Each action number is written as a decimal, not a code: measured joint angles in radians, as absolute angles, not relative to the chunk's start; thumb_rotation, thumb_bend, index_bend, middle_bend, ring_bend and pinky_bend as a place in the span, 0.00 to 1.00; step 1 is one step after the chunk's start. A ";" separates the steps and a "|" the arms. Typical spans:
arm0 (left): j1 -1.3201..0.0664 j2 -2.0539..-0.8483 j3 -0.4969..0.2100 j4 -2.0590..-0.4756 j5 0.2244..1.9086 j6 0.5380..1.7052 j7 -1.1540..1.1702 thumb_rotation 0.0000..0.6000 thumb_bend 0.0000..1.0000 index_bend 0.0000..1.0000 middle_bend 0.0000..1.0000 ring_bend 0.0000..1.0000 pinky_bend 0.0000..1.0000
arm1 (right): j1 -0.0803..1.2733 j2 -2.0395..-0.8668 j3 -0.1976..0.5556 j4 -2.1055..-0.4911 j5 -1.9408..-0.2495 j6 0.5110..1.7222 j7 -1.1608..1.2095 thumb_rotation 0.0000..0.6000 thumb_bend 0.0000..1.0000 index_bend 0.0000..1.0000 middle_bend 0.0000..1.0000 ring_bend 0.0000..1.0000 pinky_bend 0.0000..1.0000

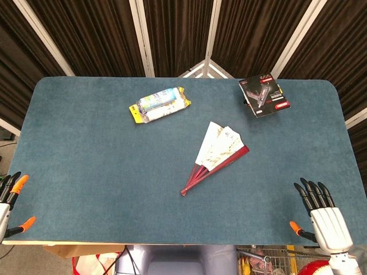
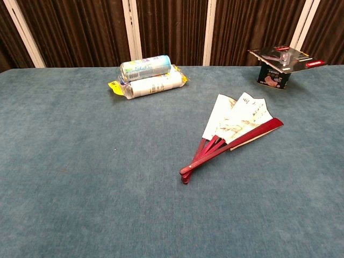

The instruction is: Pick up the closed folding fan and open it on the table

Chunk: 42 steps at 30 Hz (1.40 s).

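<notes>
At the table's near-left corner, about eight o'clock in the head view, the left hand (image 1: 10, 197) showed only dark, orange-tipped fingers spread apart and holding nothing, raised above the edge; further in, at eleven o'clock from the centre, a yellow-edged packet of tissue rolls (image 1: 160, 105) lay flat; just right of centre, the folding fan (image 1: 215, 157) lay on the cloth partly spread, its red ribs gathered at a pivot pointing to seven o'clock and its pale paper leaves fanning toward one o'clock, touched by neither hand; at one o'clock near the far edge sat a small boxed item with a dark card on top (image 1: 264, 96); at the near-right corner, about five o'clock, the right hand (image 1: 318, 209) hovered with fingers released and apart, grasping nothing, well clear of the fan. From here the risks seemed plain: the leaves were only part open, so a hand pressing on the paper rather than the ribs could crease or tear it; a push at the outer red guard could slide the whole fan across the cloth instead of widening it; a loose pinch near the pivot could let it swing shut. The table (image 1: 86, 172) was covered in blue-green felt-like cloth; behind it hung dark pleated curtains (image 1: 103, 34) crossed by pale frame bars.
</notes>
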<state>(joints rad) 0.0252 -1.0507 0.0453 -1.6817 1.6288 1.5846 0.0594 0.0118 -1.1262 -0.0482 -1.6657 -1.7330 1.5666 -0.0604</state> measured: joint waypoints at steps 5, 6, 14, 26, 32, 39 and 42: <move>0.025 -1.046 0.044 -1.686 1.622 1.582 0.051 1.00 0.00 0.00 0.00 0.00 0.00 | 0.012 -1.125 -0.049 -1.666 -1.736 1.567 -0.065 1.00 0.22 0.00 0.00 0.00 0.00; 0.025 -1.046 0.044 -1.686 1.623 1.582 0.050 1.00 0.00 0.00 0.00 0.00 0.00 | 0.012 -1.126 -0.049 -1.666 -1.736 1.568 -0.064 1.00 0.22 0.00 0.00 0.00 0.00; 0.025 -1.049 0.041 -1.685 1.624 1.584 0.056 1.00 0.00 0.00 0.00 0.00 0.00 | 0.027 -1.155 -0.034 -1.646 -1.766 1.582 -0.052 1.00 0.22 0.00 0.00 0.00 0.00; 0.024 -1.059 0.035 -1.685 1.620 1.587 0.079 1.00 0.00 0.00 0.00 0.00 0.00 | 0.144 -1.281 0.036 -1.537 -1.781 1.505 -0.063 1.00 0.22 0.06 0.01 0.00 0.03; 0.023 -1.063 0.032 -1.682 1.620 1.587 0.077 1.00 0.00 0.00 0.00 0.00 0.00 | 0.219 -1.369 0.078 -1.499 -1.759 1.439 -0.094 1.00 0.22 0.17 0.06 0.04 0.05; 0.019 -1.063 0.032 -1.680 1.623 1.584 0.072 1.00 0.00 0.00 0.00 0.00 0.00 | 0.296 -1.483 0.116 -1.430 -1.736 1.383 -0.120 1.00 0.22 0.26 0.09 0.04 0.05; 0.018 -1.063 0.030 -1.679 1.619 1.581 0.065 1.00 0.00 0.00 0.00 0.00 0.00 | 0.315 -1.530 0.121 -1.394 -1.730 1.371 -0.119 1.00 0.22 0.33 0.13 0.06 0.06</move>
<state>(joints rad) 0.0178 -1.0630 0.0305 -1.6787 1.6192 1.5813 0.0653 0.3154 -1.5296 0.1207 -1.3939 -1.7300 1.3705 -0.1186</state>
